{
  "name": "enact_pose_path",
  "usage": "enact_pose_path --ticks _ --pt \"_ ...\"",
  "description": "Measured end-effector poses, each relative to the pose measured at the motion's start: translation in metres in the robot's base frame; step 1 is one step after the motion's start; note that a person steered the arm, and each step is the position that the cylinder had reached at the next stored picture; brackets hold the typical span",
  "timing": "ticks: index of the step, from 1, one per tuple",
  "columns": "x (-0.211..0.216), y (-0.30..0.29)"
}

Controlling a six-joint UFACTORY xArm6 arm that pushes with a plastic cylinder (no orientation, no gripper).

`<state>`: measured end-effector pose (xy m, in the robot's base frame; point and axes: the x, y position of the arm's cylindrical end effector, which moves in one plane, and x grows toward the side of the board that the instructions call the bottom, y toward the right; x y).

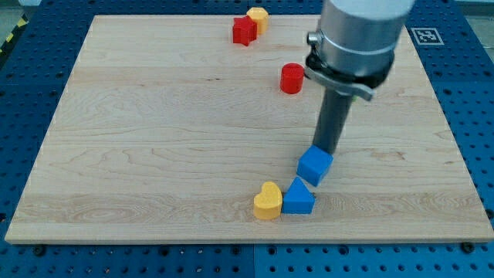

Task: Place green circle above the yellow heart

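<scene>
The yellow heart [268, 201] lies near the view's bottom centre of the wooden board [154, 139]. It touches a blue triangle-like block [298, 198] on its right. A blue cube [314, 164] sits just above and to the right of that block. My tip [328, 150] stands at the upper right edge of the blue cube, touching or almost touching it. The tip is above and to the right of the yellow heart. No green circle shows in the view; the arm's grey body [359, 38] hides part of the board's top right.
A red cylinder [292, 78] stands left of the rod, above the board's middle. A red star-like block [245, 31] and a yellow block [258, 17] sit together at the board's top edge. A blue perforated table [23, 93] surrounds the board.
</scene>
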<state>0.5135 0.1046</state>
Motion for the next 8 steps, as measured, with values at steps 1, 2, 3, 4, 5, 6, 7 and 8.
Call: enact_pose_path --ticks 1,2,3,4,5,6,7,8 --pt "-0.004 0.0" --pt "-0.035 0.007" --pt "-0.062 0.082" --pt "-0.087 0.137" --pt "-0.126 0.125" --pt "-0.116 0.062" --pt "-0.079 -0.009" --pt "-0.061 -0.047"
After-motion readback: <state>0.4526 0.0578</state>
